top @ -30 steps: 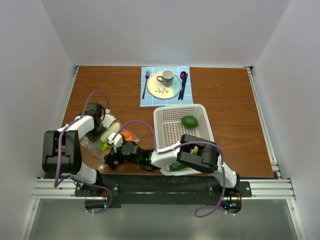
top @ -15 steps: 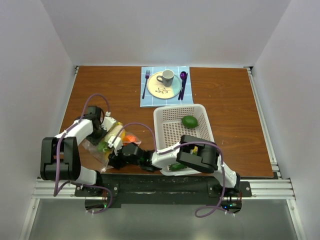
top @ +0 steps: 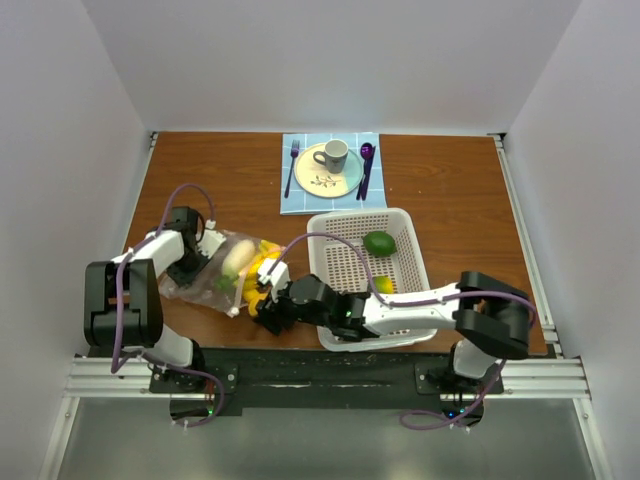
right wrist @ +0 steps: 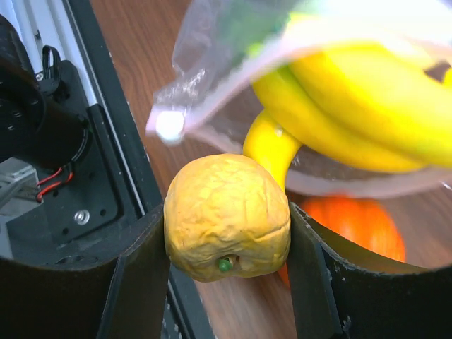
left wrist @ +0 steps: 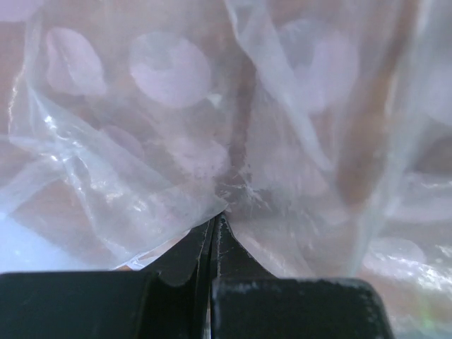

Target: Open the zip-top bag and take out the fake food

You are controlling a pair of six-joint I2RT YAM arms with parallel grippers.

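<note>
Right wrist view: my right gripper clamps a wrinkled yellow fruit just outside the mouth of the zip-top bag, whose plastic my left gripper pinches at the table's near-left; mid-removal, next I'd carry it over the white basket and let go.

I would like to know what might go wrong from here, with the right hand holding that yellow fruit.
The right hand grips the round, wrinkled yellow fruit only at its sides, so it may slip out. The left hand pinches just a thin fold of the zip-top bag, which may pull free. The bananas at the bag's open mouth may spill out.
</note>
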